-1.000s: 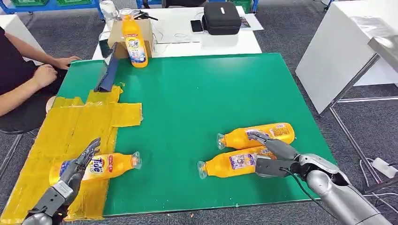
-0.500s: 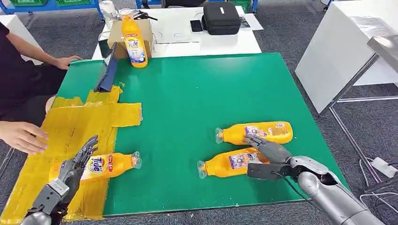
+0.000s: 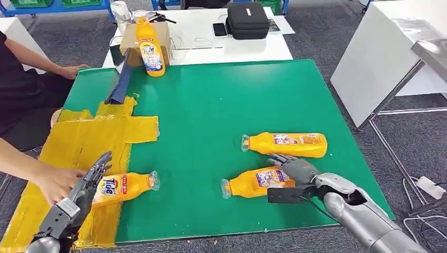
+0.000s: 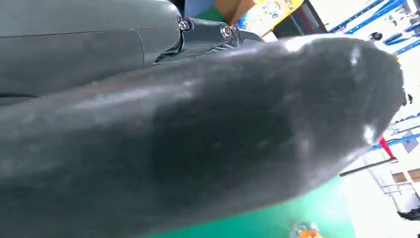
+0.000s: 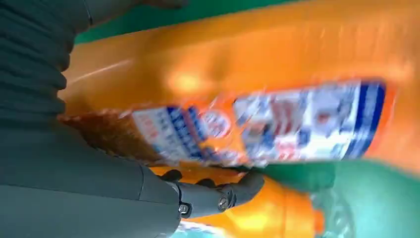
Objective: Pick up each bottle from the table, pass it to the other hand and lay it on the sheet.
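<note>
Green surface [image 3: 211, 121]: big and flat, with two orange bottles lying on it.
Yellow sheet [image 3: 79, 153]: on the left side; one bottle [image 3: 124, 185] lies on its edge, its bottom end hidden.
Left hand [image 3: 87, 184]: fingers spread, raised by that bottle; a person's hand [image 3: 55, 182] is just beside it.
Right hand [image 3: 295, 171]: fingers wrap the near bottle [image 3: 255, 182]; the right wrist view is blurry.
Far bottle [image 3: 284, 144]: lies just behind.
Standing bottle [image 3: 148, 47]: upright at the far edge.

The table [image 3: 221, 100] is green, with a yellow sheet [image 3: 89, 142] on it. Four bottles are orange; the nearest bottle [image 3: 253, 183] bears a blue-and-white label. The case [image 3: 248, 20] is black.
</note>
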Controlling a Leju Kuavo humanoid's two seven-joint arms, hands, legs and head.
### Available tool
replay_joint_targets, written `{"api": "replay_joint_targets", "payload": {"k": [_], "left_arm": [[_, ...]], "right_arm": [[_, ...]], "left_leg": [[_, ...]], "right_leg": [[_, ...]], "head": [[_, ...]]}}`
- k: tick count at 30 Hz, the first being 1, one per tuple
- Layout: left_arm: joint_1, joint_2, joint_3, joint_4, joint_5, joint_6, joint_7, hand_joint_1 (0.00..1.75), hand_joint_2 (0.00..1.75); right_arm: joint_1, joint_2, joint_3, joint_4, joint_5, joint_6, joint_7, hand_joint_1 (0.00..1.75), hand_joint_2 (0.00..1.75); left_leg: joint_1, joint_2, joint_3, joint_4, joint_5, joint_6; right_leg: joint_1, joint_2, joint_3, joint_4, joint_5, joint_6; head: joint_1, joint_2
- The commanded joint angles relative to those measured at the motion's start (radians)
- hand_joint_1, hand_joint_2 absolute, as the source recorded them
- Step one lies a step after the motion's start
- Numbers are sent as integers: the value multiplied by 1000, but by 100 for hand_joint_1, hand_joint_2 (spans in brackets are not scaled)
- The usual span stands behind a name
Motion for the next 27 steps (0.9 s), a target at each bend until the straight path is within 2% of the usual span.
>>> {"api": "replay_joint_targets", "payload": {"k": [1, 2, 4, 5, 9, 10, 11, 13, 14, 15, 16, 17, 18, 19, 20, 22, 25, 27], "left_arm": [[-105, -26, -54, 116, 19, 14, 25, 0, 0], [-111, -28, -58, 120, 22, 14, 26, 0, 0], [-123, -27, -70, 131, 27, 15, 33, 0, 0], [-128, -27, -72, 134, 28, 15, 34, 0, 0], [-134, -24, -73, 144, 64, 3, 51, 0, 0], [-131, -24, -72, 143, 68, 1, 53, 0, 0], [-126, -25, -69, 140, 75, -1, 56, 0, 0], [-103, -22, -55, 119, 106, -17, 61, 0, 0], [-89, -20, -47, 105, 118, -23, 62, 0, 0], [-84, -19, -45, 102, 119, -24, 62, 0, 0], [-77, -21, -39, 93, 133, -34, 62, 0, 0], [-60, -25, -24, 73, 160, -50, 61, 0, 0], [-35, -35, -5, 40, 182, -68, 62, 0, 0], [-15, -47, 9, 12, 199, -85, 67, 0, 0], [-1, -57, 16, -12, 210, -101, 70, 0, 0], [6, -62, 17, -26, 211, -107, 74, 0, 0], [14, -101, 7, -55, 249, -143, 89, 0, 0], [32, -124, -17, -94, 266, -154, 95, 0, 0]], "right_arm": [[-22, 94, 284, 303, 43, 38, -8, 148, 175], [-19, 97, 293, 315, 46, 36, -6, 171, 175], [-15, 112, 315, 355, 55, 23, 4, 175, 175], [-13, 114, 317, 362, 56, 20, 5, 175, 175], [-14, 140, 295, 402, 25, -9, 4, 175, 175], [-14, 148, 278, 404, 10, -16, 2, 175, 175], [-11, 158, 247, 404, -21, -31, -4, 175, 175], [-4, 187, 152, 383, -96, -85, -31, 175, 175], [3, 196, 109, 356, -123, -105, -44, 175, 175], [0, 201, 106, 352, -126, -100, -39, 175, 175], [14, 206, 70, 326, -155, -112, -49, 175, 175], [53, 225, -23, 269, -222, -151, -94, 175, 175], [94, 253, -110, 182, -256, -179, -113, 175, 175], [131, 288, -179, 108, -281, -195, -125, 175, 175], [160, 318, -229, 40, -312, -180, -125, 175, 175], [170, 326, -235, -3, -300, -168, -88, 175, 175], [246, 435, -387, -135, -487, -120, -162, 175, 175], [276, 483, -411, -236, -514, -131, -160, 175, 175]], "left_leg": [[3, -4, 4, -4, 2, -2], [2, -2, 8, -3, 0, -1], [2, -4, 13, -2, -1, -2], [4, -6, 12, -3, 2, -2], [5, -2, 20, -4, -2, -3], [4, 1, 24, -2, -5, -3], [4, -1, 20, -4, -2, -3], [4, 4, 29, -1, -8, -2], [4, 3, 23, -2, -5, -2], [4, 7, 27, 1, -9, -2], [4, 10, 32, 2, -13, -3], [4, 9, 24, 0, -9, -3], [4, 10, 25, -1, -10, -3], [4, 12, 32, -1, -13, -3], [5, 14, 31, -1, -12, -2], [6, 15, 27, -4, -10, -3], [8, 16, 28, -2, -13, -5], [7, 15, 28, -2, -13, -5]], "right_leg": [[3, 0, 6, -5, 2, -3], [3, 0, 8, -4, 1, -2], [3, -2, 10, -4, -1, -2], [4, -2, 3, -6, 1, -3], [4, 0, 10, -8, -2, -5], [4, 2, 12, -6, -4, -4], [4, 2, 10, -8, -2, -5], [3, 6, 18, -5, -7, -3], [4, 6, 12, -7, -3, -4], [3, 10, 15, -4, -6, -5], [3, 10, 21, -3, -8, -4], [4, 12, 14, -4, -4, -5], [4, 12, 16, -5, -4, -5], [3, 13, 24, -5, -7, -4], [4, 15, 30, -6, -4, -4], [5, 17, 27, -8, -2, -5], [6, 19, 27, -5, -4, -5], [6, 17, 25, -5, -5, -5]], "head": [[0, 0], [0, 0], [-1, 0], [0, 0], [0, 0], [0, 0], [0, 0], [0, 0], [0, 0], [0, 0], [0, 0], [0, 0], [0, 0], [0, 0], [1, 0], [2, 0], [0, 0], [0, 0]]}}
